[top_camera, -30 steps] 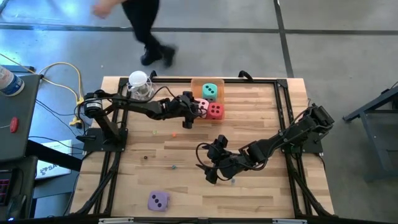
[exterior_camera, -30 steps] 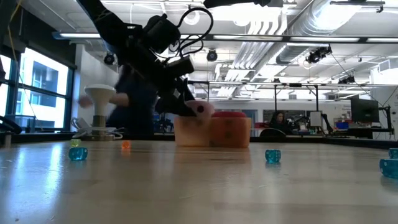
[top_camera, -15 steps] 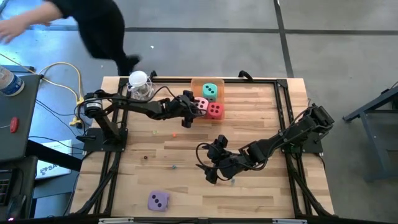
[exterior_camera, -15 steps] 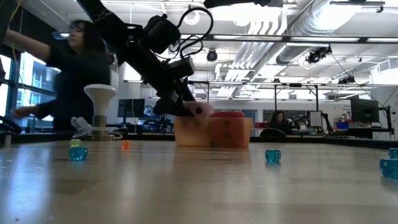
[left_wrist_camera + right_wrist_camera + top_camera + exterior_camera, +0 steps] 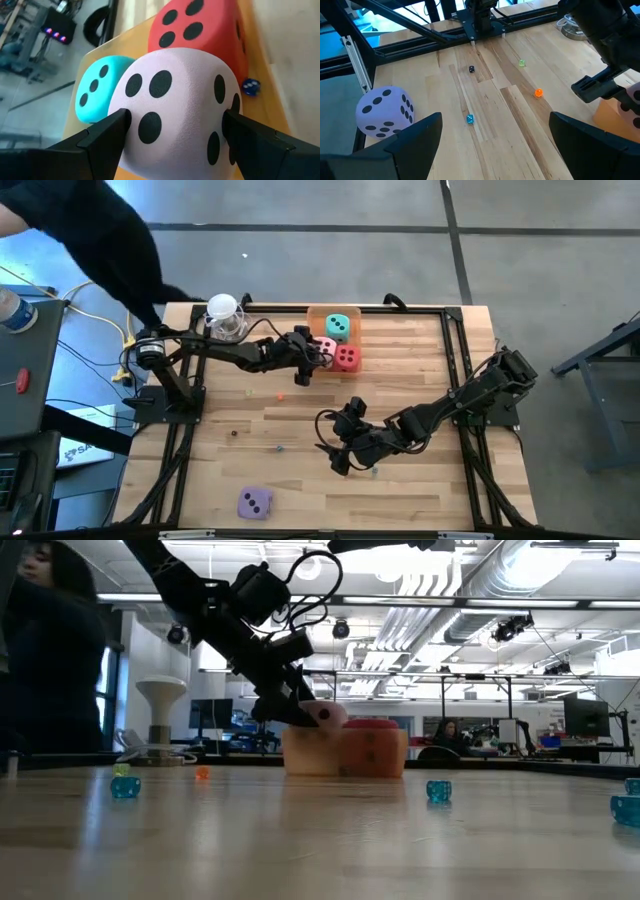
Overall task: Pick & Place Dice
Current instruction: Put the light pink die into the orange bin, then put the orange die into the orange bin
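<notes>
My left gripper (image 5: 316, 352) is open around the pink die (image 5: 175, 100), which sits in the near left part of the orange tray (image 5: 318, 318) at the table's far side. In the tray sits the teal die (image 5: 338, 327). The red die (image 5: 346, 358) stands right beside the pink one, its top showing over the tray wall (image 5: 345, 752) in the low view. The purple die (image 5: 254, 502) rests on the table near its near edge. My right gripper (image 5: 338, 452) waits open at mid-table, pointing toward the table's left side. My left gripper has the pink die between its two fingers (image 5: 107, 135), one at each of two opposite faces (image 5: 131, 112). The fingers come slanting down from the table's left. The die is down in the tray, its top above the tray's rim.
Several tiny coloured beads lie scattered on the wood (image 5: 469, 118) (image 5: 538, 92) (image 5: 438, 790). A white stand (image 5: 223, 315) sits at the far left corner. A black frame (image 5: 460, 380) borders the table. A person in dark clothes (image 5: 110, 240) stands beyond the far left corner.
Neither arm has visibly moved, and the pink die stays between the left gripper's fingers. Behind the table's far edge a person has walked from the middle toward the left.
</notes>
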Robot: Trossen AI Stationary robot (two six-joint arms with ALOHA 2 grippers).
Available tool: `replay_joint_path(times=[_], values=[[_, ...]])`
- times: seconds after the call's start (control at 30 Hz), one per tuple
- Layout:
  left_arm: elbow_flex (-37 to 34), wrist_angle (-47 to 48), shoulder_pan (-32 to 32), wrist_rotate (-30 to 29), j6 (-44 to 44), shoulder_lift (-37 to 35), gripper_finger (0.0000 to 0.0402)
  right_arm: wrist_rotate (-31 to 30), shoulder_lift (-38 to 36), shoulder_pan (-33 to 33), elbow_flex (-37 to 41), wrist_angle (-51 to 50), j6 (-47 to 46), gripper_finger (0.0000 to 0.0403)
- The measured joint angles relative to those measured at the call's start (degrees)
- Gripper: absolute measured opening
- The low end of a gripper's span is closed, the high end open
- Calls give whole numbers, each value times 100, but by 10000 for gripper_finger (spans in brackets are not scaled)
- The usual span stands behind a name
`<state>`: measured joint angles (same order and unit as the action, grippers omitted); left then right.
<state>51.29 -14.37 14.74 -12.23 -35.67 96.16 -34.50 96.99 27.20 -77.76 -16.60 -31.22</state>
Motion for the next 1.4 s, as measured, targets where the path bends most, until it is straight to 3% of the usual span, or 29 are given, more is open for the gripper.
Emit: replay_joint_path(times=[0.3,0.7,0.9,1.13,1.4], values=[[0,-46,-4,247,14,2,309,-2,0,0,0,0,0,358],[0,-94,-4,245,303,2,390,0,0,0,0,-50,0,358],[-3,-54,-45,240,294,-63,399,-2,0,0,0,-122,-30,358],[-4,414,-367,178,245,-1047,400,-3,0,0,2,-160,-41,358],[-4,2367,-808,111,1002,-2810,400,24,0,15,2,-268,-162,358]])
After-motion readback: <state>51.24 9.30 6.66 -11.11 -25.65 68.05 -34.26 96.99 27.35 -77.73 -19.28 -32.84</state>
